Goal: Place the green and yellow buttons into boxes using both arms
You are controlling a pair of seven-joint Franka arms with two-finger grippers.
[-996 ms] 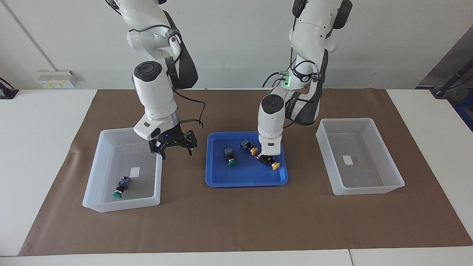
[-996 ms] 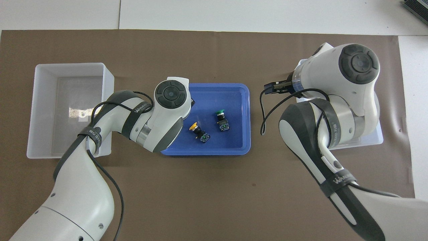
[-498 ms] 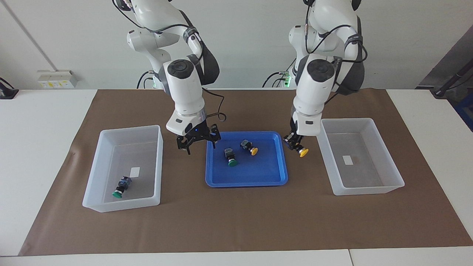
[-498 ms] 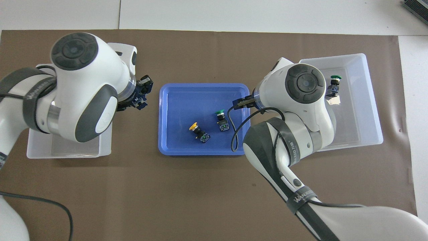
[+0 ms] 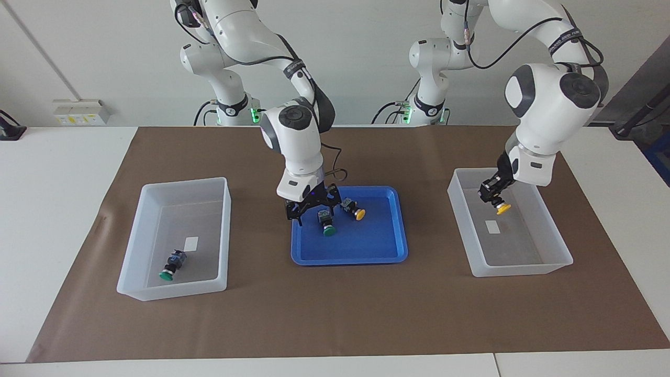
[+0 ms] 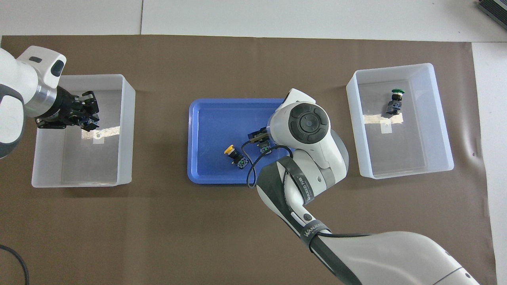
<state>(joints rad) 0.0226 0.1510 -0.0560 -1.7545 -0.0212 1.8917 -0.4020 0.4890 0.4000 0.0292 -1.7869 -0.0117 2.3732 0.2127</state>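
The bin [image 5: 175, 238] toward the right arm's end holds one green button [image 5: 172, 264], unmoved. The right gripper [image 5: 312, 205] has moved from that bin to the blue tray [image 5: 348, 251], its fingers spread above the second green button [image 5: 325, 222]; a yellow button [image 5: 354, 209] lies at its 2 o'clock in the facing view. The left gripper [image 5: 493, 190] has carried its yellow button [image 5: 502, 209], clenched between the fingers, from the tray to over the other bin [image 5: 510, 222].

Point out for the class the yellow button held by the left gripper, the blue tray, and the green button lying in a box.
yellow button [image 5: 503, 209], facing view, on its cap.
blue tray [image 5: 349, 257], facing view, on its rim.
green button [image 5: 167, 275], facing view, on its cap.
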